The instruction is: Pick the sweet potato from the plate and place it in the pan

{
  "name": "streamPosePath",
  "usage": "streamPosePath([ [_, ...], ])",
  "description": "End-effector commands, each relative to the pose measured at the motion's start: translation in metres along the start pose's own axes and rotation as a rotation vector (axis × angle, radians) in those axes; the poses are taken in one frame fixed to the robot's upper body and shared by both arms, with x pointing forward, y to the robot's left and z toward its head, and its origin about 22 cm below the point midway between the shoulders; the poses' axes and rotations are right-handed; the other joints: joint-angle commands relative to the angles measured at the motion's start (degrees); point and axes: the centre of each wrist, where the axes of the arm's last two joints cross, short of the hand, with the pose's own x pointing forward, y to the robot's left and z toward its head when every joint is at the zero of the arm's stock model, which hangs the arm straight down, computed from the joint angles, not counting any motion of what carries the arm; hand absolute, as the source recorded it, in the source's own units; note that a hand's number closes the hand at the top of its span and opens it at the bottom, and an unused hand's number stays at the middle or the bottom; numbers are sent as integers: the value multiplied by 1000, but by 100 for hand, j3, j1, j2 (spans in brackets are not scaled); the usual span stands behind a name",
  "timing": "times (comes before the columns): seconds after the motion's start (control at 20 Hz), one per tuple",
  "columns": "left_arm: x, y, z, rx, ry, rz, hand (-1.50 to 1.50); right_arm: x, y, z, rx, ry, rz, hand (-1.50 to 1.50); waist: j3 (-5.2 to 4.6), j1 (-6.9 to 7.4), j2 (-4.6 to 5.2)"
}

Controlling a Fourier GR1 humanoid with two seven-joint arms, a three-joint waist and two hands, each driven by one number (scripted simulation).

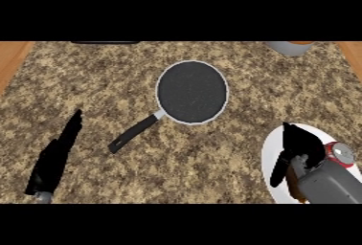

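A dark round pan (192,92) with a pale rim lies in the middle of the counter, its black handle (133,134) pointing to the lower left. The white plate (271,152) sits at the lower right. My right hand (299,142) hovers over the plate with its fingers stretched out and its thumb (278,172) spread apart to the left. Of the sweet potato (293,191) only a brown sliver shows beside my grey forearm; the rest is hidden under the hand. My left hand (51,165) rests open at the lower left, fingers pointing up.
The speckled granite counter (84,86) has wooden edges at far left and far right. A grey container (288,47) stands at the back right edge. A dark object (106,42) lies at the back left edge.
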Motion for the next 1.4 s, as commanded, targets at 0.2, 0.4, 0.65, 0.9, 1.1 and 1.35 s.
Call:
streamPosePath([
  [0.2,8,-6,1,2,5,6,0,15,8,0,28,238,95,-150,6,-53,-12],
  [0.4,-12,1,6,15,12,-18,0,7,25,-2,55,260,97,-150,7,-83,-7],
  [0.65,7,7,-6,18,19,18,0,0,22,-6,43,265,106,-150,13,-87,1],
  [0.9,-8,-9,5,7,7,9,0,1,28,-7,57,276,93,-150,13,-69,-1],
  [1.1,-2,2,-8,5,2,-4,0,-2,29,-17,29,255,54,150,17,-54,19],
  [1.35,-9,11,-3,16,9,-2,0,7,37,-4,38,208,-17,150,16,-68,13],
])
